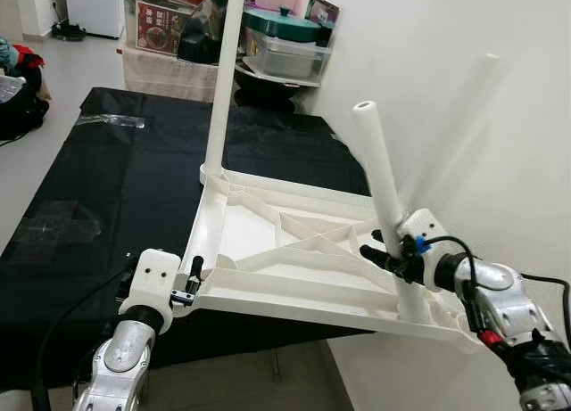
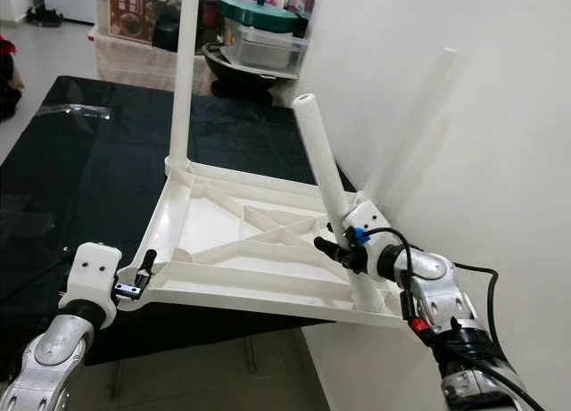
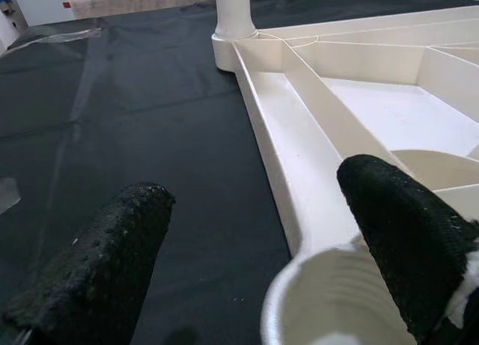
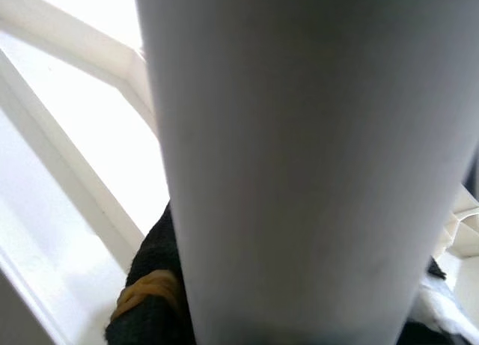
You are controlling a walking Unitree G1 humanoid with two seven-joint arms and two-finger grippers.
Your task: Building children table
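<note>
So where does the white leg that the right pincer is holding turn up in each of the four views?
Left eye view: the tilted white leg stands right of centre, gripped low by the right pincer.
Right eye view: same leg, just right of centre.
Left wrist view: not in it; the upright far left leg is there instead.
Right wrist view: the leg runs close-up from top to bottom of the frame.
Shared landmark: the upturned white tabletop with its ribs.

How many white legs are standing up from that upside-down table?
3: one leg at the far left corner of the table top; one at the far right corner, against the white wall; one near leg at the right, held by the right gripper.
</note>
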